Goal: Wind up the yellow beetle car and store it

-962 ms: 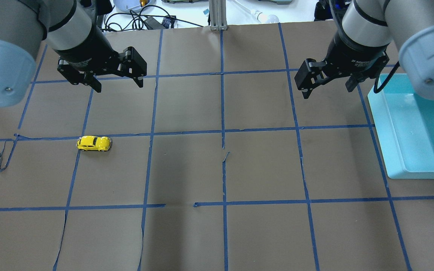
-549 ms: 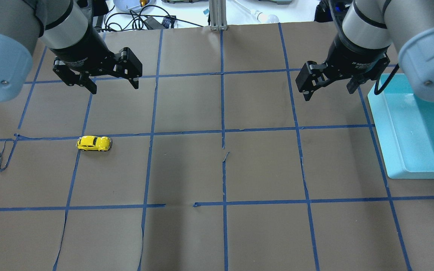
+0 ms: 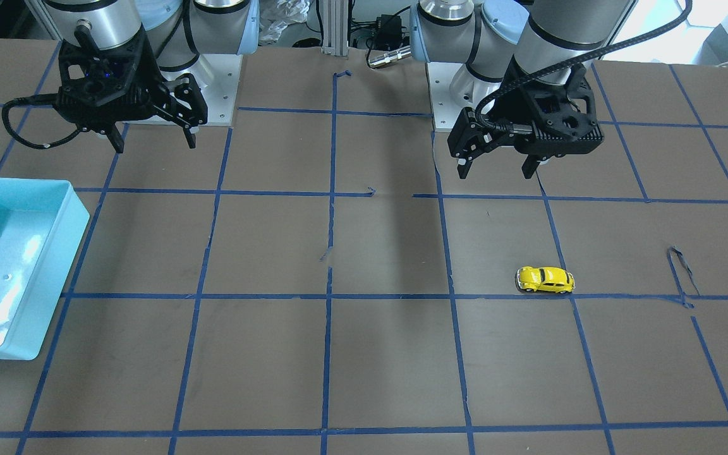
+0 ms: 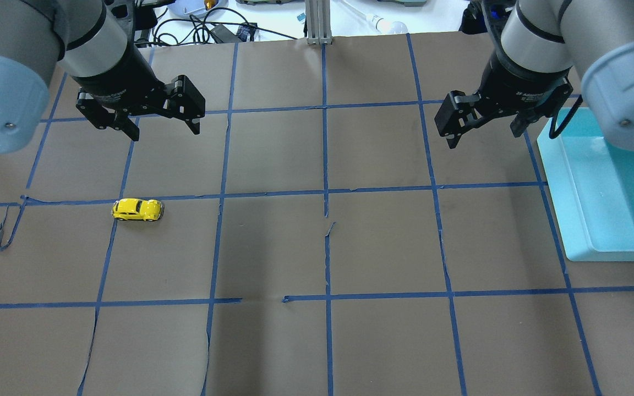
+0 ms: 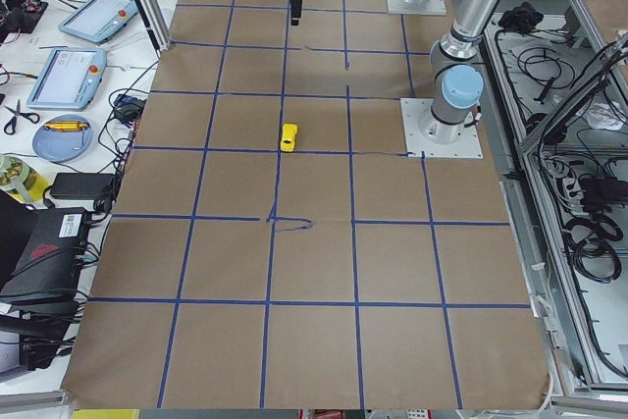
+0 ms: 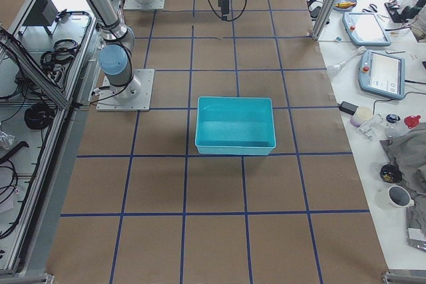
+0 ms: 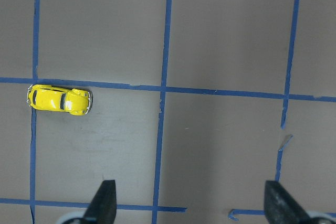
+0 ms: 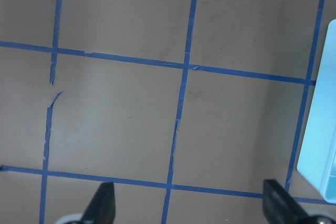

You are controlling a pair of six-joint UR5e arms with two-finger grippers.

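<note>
In 1 second the left end effector (image 4: pixel 164 131), wide and empty, had drifted slightly sideways, no nearer the yellow beetle car (image 4: pixel 137 209), which lay unmoved on the worktop (image 4: pixel 273 247) by a tape crossing (image 4: pixel 118 201). The approach seemed barely begun. The right end effector (image 4: pixel 485 137), also wide, hovered near the blue bin (image 4: pixel 552 187). Of the wrist views, the left showed the car, the right only the bin's edge.

No readable text, labels or numbers
</note>
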